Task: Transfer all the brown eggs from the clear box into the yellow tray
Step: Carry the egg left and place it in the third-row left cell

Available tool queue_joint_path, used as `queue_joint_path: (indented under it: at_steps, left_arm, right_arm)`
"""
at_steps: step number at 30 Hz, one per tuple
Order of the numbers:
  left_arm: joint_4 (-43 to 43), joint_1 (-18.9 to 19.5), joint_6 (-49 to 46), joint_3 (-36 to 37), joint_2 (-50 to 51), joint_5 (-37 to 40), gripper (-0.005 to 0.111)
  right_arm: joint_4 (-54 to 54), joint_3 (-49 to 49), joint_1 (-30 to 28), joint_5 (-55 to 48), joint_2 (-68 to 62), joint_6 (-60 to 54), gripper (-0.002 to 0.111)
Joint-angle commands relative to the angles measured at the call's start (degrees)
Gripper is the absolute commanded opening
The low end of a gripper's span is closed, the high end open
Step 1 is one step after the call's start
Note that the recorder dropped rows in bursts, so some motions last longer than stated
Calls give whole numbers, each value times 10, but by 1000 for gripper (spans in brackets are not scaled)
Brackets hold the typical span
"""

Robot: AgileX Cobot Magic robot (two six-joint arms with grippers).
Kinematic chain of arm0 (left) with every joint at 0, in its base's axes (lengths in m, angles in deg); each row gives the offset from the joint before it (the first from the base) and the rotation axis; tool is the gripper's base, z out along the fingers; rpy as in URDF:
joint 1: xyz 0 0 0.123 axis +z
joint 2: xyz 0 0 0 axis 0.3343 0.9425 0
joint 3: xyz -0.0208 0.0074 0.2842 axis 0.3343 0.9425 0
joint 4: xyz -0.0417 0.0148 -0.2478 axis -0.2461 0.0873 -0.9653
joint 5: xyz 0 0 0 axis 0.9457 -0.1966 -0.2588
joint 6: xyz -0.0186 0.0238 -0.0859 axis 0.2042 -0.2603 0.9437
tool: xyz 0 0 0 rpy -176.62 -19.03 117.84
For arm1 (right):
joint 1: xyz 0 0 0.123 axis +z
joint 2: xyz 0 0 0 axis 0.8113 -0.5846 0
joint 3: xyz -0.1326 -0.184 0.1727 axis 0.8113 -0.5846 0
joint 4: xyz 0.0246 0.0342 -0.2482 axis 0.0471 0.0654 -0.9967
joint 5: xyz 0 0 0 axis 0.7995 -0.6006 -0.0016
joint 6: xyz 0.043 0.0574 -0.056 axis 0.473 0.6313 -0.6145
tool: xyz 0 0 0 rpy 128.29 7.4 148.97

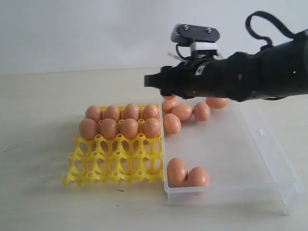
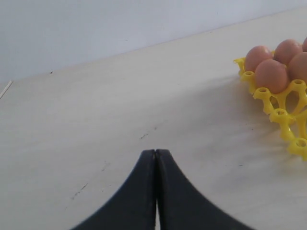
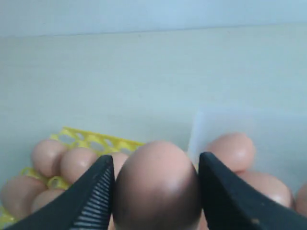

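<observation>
Right now the right gripper (image 3: 156, 160) is clamping one brown egg (image 3: 156, 191) between its two black fingers (image 3: 93, 196). It is hanging over the far corner of the clear box (image 1: 269, 159), on the side that is touching the yellow tray (image 1: 113, 166). Eight seated eggs (image 1: 120, 120) are filling the tray's two far rows, while the near rows are standing empty. A cluster of loose eggs (image 1: 183, 111) is lying in the box under the arm, and a pair (image 1: 187, 174) is resting together at its near corner. The left gripper (image 2: 155, 154) is idling with its jaws pressed together on nothing, well above the bare table (image 2: 96, 120) beside the tray. To my eye the trouble is waiting in the carry and the set-down. The shell is smooth and rounded, so it could be slipping out if the squeeze is light, or cracking if it is hard. Coming down into the next empty row, a finger could be knocking a seated egg, since the filled row is right alongside. An egg landing on a pointed post rather than in a cup could be rolling off onto the table.
</observation>
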Motion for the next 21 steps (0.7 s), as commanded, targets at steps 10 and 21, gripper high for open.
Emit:
queue_joint_path:
  at_steps: [10,21]
  left_arm:
    - [-2,0,0,-2,-3,-4,0]
    - [-2,0,0,-2,-3,-4,0]
  right_arm:
    - [-439,-3,74,405,-159,275,0]
    - [-516,40,74,436,-222,359,0]
